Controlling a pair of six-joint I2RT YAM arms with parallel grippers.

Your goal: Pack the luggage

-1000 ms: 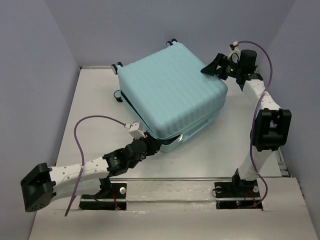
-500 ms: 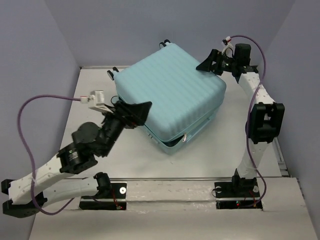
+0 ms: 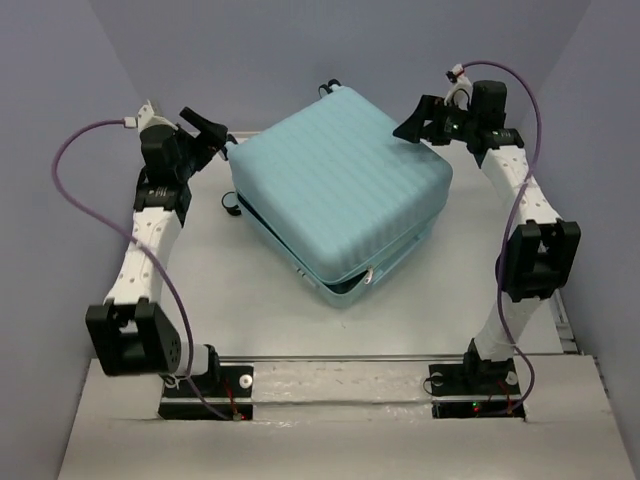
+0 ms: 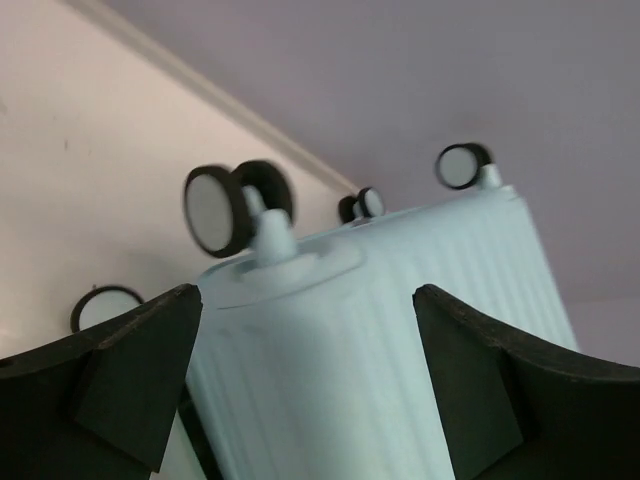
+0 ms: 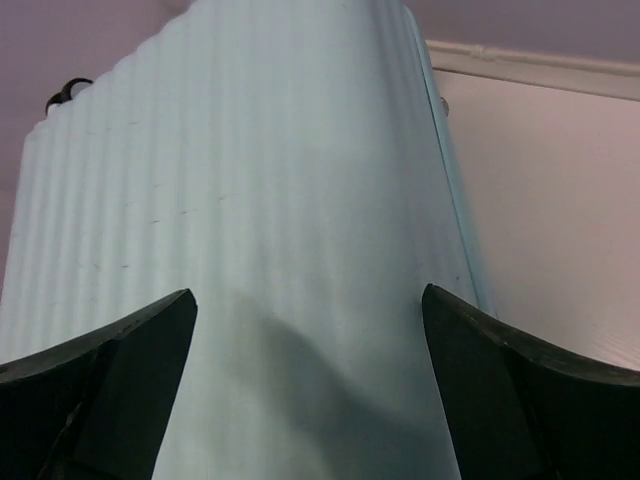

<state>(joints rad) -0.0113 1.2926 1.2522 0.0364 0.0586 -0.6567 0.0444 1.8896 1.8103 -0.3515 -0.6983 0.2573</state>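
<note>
The luggage (image 3: 340,190) lay flat on the table (image 3: 250,320), lid down but its seam gaping at the near corner. Farther back, the left gripper (image 3: 212,133) hung by the wheeled end and the right gripper (image 3: 415,122) over the far right corner, all 4 fingers spread wide, holding nothing. Closing seemed the step in hand; next, the lid likely needed pressing shut.

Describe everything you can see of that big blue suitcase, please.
The luggage is a pale aqua hard-shell case, ribbed and plastic-looking, lying flat and askew on the table. Small black-rimmed wheels stick out at its far-left end. It is shut, but the seam gapes at the near corner. The open left tool and right tool hang close, neither gripping it.
</note>
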